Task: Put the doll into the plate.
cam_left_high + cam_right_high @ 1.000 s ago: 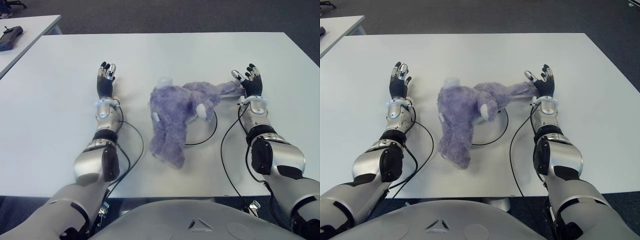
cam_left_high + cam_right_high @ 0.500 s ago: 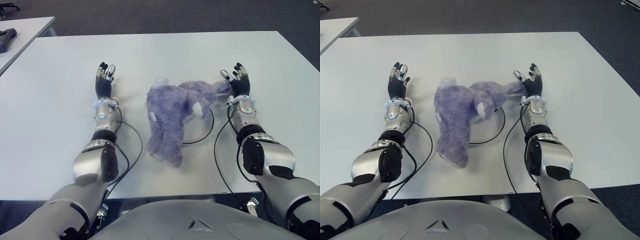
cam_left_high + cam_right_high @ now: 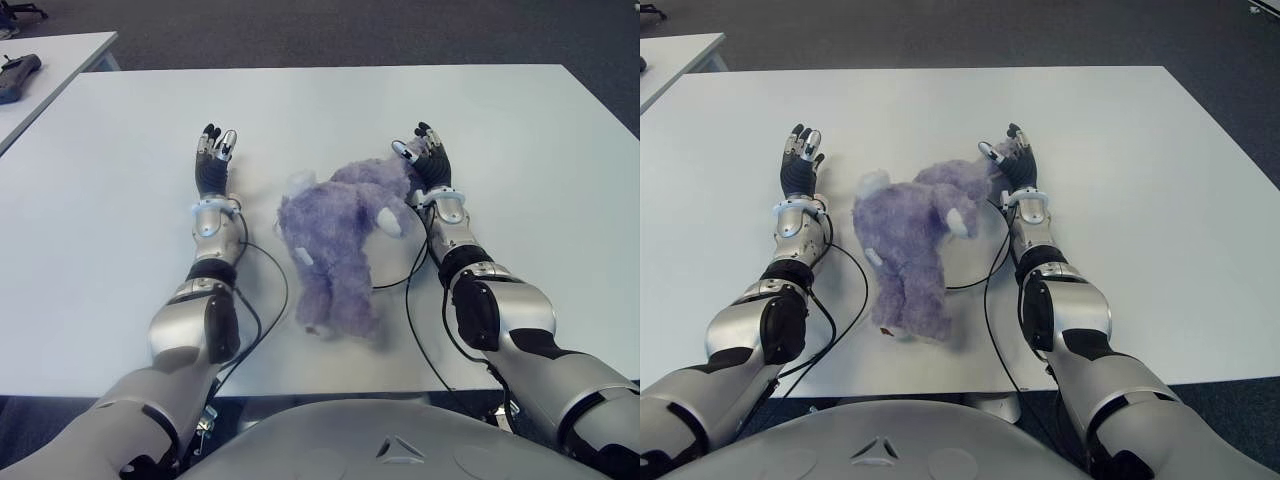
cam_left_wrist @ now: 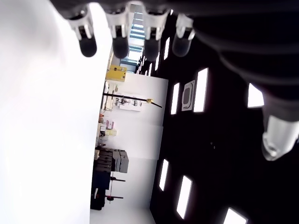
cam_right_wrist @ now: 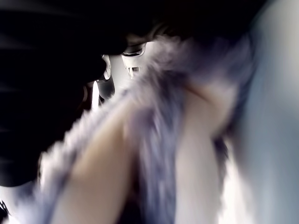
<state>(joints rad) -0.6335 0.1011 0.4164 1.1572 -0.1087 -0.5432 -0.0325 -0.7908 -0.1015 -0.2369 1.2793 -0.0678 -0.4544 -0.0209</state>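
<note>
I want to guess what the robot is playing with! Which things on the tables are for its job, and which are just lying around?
For the job:
- purple doll, lying on the white table
- plate, mostly under the doll
- right hand, open, against the doll's far end

Just lying about:
- left hand, open, idle to the left of the doll
- dark device on the next table
</note>
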